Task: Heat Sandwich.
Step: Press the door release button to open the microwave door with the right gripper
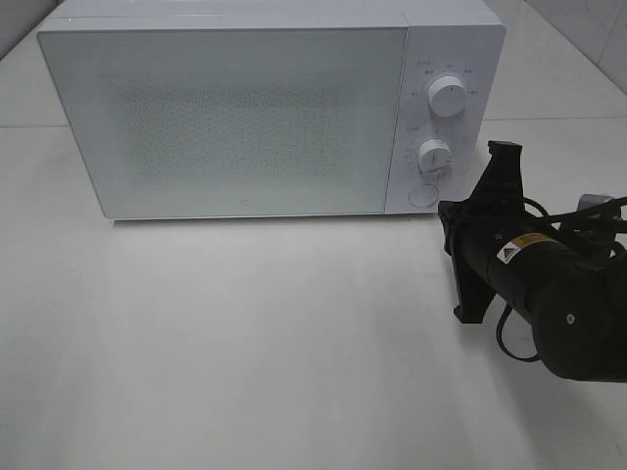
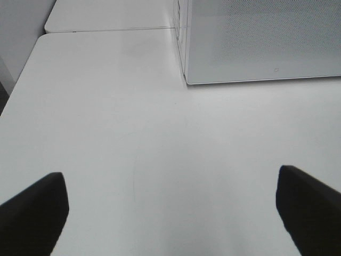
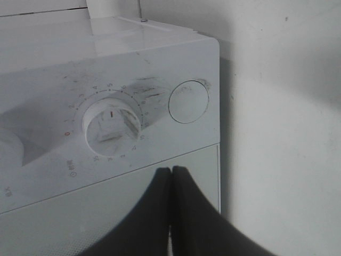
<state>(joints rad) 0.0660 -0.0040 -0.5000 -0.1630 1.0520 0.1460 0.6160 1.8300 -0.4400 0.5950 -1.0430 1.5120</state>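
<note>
The left gripper [image 2: 170,173] is held wide open over the bare table [image 1: 245,343] on the near left, and nothing is held in it. On the near right, the right gripper [image 1: 447,221] is squeezed shut on nothing. Its tips are pointed at the right front of the microwave [image 1: 456,39]. The round button [image 1: 422,194] is found just past the tips, a little to the left, with nothing in between. It can likely be pushed next to open the door [image 1: 225,117], which is shut. Two knobs [image 1: 434,157] are seen above the button. The sandwich is not seen anywhere; it may be hidden behind the door.
</note>
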